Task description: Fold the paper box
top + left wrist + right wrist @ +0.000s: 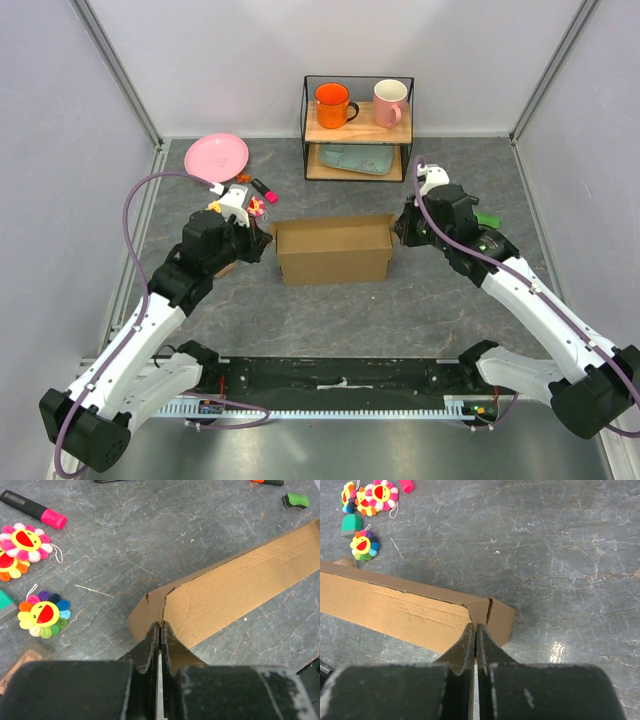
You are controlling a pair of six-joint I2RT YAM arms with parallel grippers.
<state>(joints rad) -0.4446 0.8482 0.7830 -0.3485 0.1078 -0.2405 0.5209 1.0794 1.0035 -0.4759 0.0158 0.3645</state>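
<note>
The paper box [333,252] is held up above the tabletop [330,320] near the wire shelf [358,128], on its arm-base side, with its long axis running left-right, parallel to that shelf. The left end effector [159,630] and the right end effector [475,630] are each pressed together at a short end.

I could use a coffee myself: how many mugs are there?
2. The orange mug stands on the left of the rack's top shelf, the pink mug on its right. No others show, though some spots are hidden.
</note>
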